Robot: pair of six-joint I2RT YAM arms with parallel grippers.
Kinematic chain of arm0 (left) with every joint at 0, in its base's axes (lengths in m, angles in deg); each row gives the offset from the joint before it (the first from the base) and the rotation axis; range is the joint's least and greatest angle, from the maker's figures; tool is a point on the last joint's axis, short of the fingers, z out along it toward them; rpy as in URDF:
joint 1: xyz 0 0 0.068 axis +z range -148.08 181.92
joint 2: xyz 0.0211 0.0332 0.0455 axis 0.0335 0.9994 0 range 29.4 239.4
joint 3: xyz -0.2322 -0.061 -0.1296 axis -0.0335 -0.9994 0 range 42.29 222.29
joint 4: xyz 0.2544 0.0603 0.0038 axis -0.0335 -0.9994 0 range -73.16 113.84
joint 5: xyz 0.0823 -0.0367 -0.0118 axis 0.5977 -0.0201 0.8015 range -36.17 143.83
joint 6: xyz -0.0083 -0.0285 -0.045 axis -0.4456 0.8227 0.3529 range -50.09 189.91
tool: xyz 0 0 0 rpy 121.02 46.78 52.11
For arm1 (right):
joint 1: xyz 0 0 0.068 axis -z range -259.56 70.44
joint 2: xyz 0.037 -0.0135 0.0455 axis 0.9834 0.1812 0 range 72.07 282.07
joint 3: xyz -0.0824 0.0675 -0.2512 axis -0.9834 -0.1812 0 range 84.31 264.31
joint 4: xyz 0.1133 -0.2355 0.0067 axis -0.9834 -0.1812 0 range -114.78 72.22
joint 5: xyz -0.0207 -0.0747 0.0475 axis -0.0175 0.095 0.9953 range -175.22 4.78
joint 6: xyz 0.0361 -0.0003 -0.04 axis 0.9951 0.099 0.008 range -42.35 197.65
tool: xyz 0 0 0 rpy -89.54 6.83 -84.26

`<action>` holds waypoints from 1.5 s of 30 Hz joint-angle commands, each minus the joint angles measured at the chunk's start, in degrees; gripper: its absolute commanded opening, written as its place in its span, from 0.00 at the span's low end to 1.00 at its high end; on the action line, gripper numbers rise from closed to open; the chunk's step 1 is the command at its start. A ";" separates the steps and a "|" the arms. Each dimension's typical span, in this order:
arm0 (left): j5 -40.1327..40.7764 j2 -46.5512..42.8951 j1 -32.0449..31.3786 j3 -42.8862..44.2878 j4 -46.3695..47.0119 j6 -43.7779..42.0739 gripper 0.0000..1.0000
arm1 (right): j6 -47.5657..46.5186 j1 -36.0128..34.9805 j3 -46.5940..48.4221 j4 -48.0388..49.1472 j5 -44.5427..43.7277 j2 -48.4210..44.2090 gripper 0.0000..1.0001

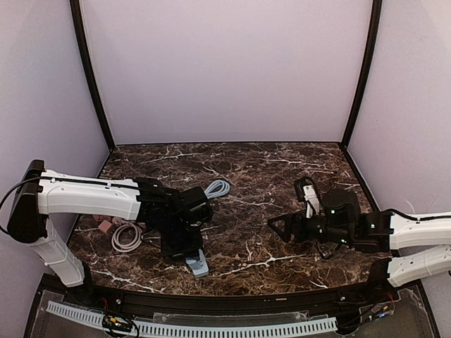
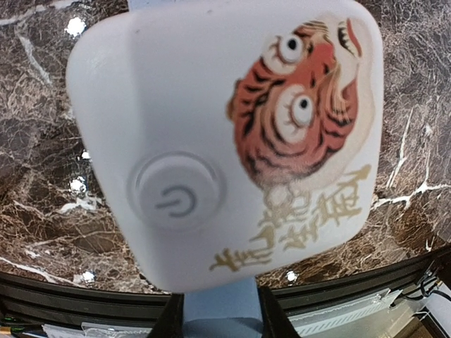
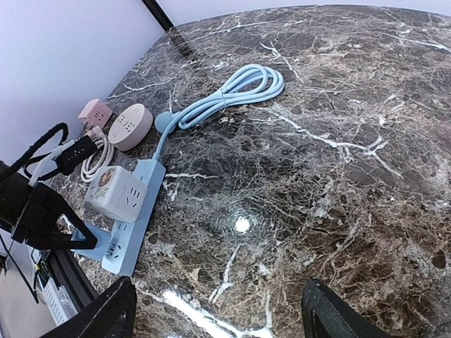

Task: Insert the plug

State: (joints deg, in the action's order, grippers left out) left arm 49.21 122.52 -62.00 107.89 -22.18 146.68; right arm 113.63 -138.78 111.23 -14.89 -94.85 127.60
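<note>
Two jaws of the right gripper (image 3: 220,296) are spread wide, nothing held, right of the power strip (image 3: 132,241). On that strip the white cube plug (image 3: 116,191) is seated; the left gripper (image 1: 183,248) is only slightly open.

High overview; left wrist close on cube (image 2: 225,141), right wrist farther

Near the left edge of the marble table (image 1: 282,162) we see a small pink cube socket (image 3: 92,111) just beside a round pinkish socket (image 3: 130,126). A coiled white cable (image 1: 118,243) lies next to them, toward the near edge, and pale lilac walls (image 1: 225,70) rise behind
</note>
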 commanded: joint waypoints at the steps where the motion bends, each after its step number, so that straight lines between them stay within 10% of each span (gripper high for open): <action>1: 0.64 0.60 0.02 -0.89 -0.69 1.86 0.01 | -0.01 0.41 -1.05 0.10 -1.67 -1.26 0.79; 26: 10.91 6.74 4.09 2.07 -19.52 -9.47 0.01 | 0.06 0.33 -1.13 -0.18 -2.58 -0.17 0.79; 45: 3.56 11.25 4.79 -9.81 -4.25 -10.97 0.01 | -0.07 0.35 -0.99 -0.26 -2.40 0.19 0.79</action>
State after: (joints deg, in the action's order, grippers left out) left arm 49.67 124.16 -57.67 104.44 -24.56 138.03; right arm 113.68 -138.78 110.20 -15.04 -96.71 127.75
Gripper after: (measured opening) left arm 0.244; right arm 0.789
